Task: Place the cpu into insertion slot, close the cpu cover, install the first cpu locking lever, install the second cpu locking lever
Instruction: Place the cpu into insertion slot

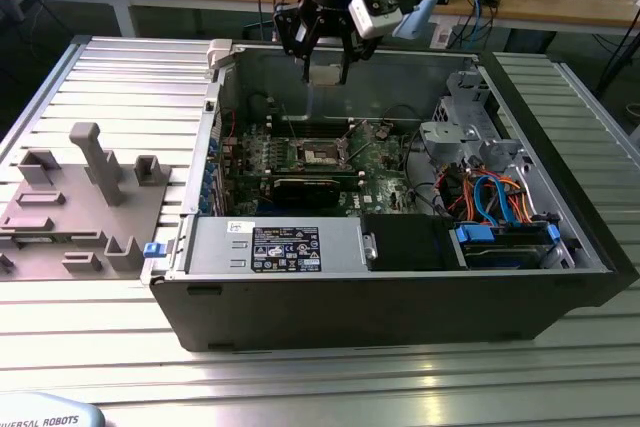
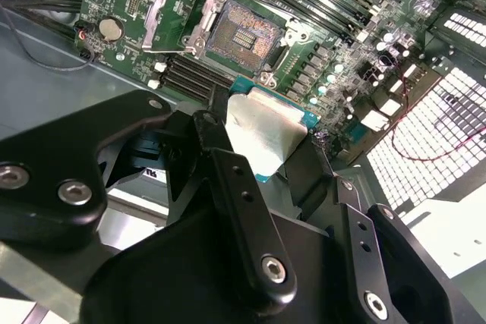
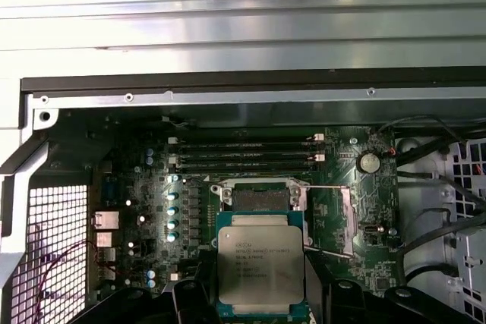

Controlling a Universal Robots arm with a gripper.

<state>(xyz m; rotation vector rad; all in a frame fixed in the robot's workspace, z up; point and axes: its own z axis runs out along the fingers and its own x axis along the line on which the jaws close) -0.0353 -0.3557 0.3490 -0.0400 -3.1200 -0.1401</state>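
Note:
My gripper (image 1: 326,71) hangs above the far side of the open computer case (image 1: 190,177), shut on the cpu (image 1: 326,75). In both wrist views the cpu (image 2: 266,130) (image 3: 260,263) is a flat silver-topped square with a green edge, clamped between the black fingers (image 2: 209,134). It is held in the air, apart from the board. The insertion slot (image 2: 243,32) (image 3: 262,197) (image 1: 322,154) lies bare and dark among the green circuit board. The cpu cover (image 2: 178,9) (image 3: 334,218), a silver frame with a square window, is swung open beside the slot.
Long memory slots (image 3: 243,149) run beside the socket. A long black card (image 1: 305,187) lies across the board. A drive cage with orange and blue cables (image 1: 490,197) fills the exterior view's right. A grey fixture block (image 1: 80,197) sits outside the case.

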